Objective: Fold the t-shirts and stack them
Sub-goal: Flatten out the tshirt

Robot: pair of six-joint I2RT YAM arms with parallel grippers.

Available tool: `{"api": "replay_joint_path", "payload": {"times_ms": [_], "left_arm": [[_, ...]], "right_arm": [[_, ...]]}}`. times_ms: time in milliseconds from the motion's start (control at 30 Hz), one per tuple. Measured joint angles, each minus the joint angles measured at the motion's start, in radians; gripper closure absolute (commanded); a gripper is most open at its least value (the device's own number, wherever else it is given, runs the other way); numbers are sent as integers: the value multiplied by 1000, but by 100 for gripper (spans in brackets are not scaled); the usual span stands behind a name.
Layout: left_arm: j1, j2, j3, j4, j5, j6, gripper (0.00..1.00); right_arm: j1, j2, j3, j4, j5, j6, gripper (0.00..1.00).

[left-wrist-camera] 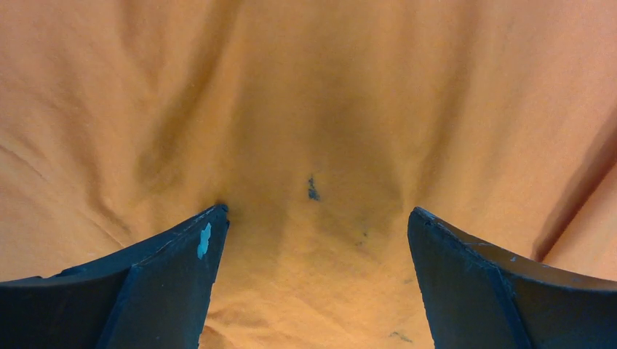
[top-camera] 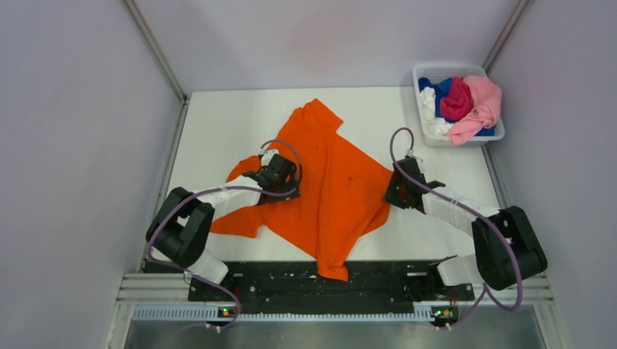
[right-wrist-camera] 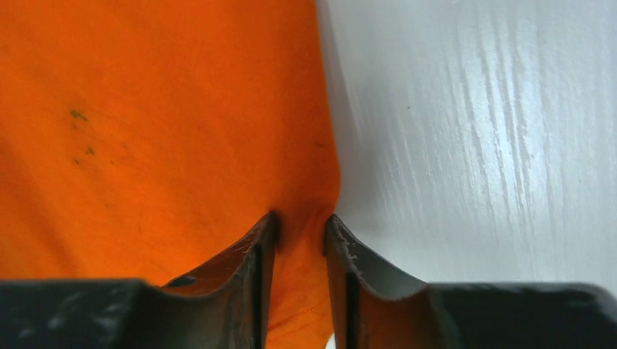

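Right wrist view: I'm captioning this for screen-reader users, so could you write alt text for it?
The right claw, its two dark fingers close together, pinches the edge of an orange t-shirt lying on a white table. The shirt fills the left half of the picture and bears a few small dark specks; bare tabletop fills the right.

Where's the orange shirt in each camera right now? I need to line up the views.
Top external: the orange shirt lies spread over the middle of the table, between both arms.
Left wrist: it fills the whole picture, under the open left gripper.
Right wrist: it covers the left half; the right gripper pinches its edge.
Shared landmark: that right edge against the white table, visible from above and from the right wrist.
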Motion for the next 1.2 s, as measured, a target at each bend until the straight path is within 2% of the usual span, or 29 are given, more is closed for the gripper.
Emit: {"api": "replay_joint_path", "payload": {"times_ms": [33, 67, 167, 267, 500, 633, 733, 800, 833, 867, 900, 1000, 1067, 1200], "left_arm": [[0, 0, -2, 9, 2, -1, 1], [0, 0, -3, 13, -2, -3, 1], [0, -1, -10, 27, -10, -5, 1], [0, -2, -14, 36, -18, -4, 1], [0, -5, -18, 39, -30, -4, 1], [0, -7, -20, 37, -33, -4, 1], [0, -9, -20, 24, -40, -5, 1], [0, -11, -19, 13, -46, -5, 1], [0, -11, -20, 6, -50, -5, 1], [0, -13, -20, -1, -53, -6, 1], [0, -15, -20, -9, -56, -7, 1], [0, -22, -20, -33, -60, -8, 1], [0, -28, -20, -45, -63, -8, 1], [0, -31, -18, -52, -70, -7, 1]], "right_arm": [[0, 11, 0, 31, -6, 2, 95], [0, 23, 0, 47, -13, -2, 100], [-2, 51, 16, 56, -25, -17, 100], [0, 84, 100, -27, 3, -49, 100], [78, 229, 555, -410, 292, -121, 100], [124, 353, 715, -560, 432, -128, 76], [136, 476, 807, -686, 561, -101, 47], [135, 543, 864, -763, 645, -65, 32], [135, 559, 880, -790, 678, -45, 16], [135, 565, 887, -811, 715, -25, 7], [135, 563, 886, -834, 744, 4, 2], [136, 493, 826, -855, 818, 77, 1], [136, 374, 703, -822, 823, 113, 1], [134, 67, 431, -663, 711, 103, 1]]}}
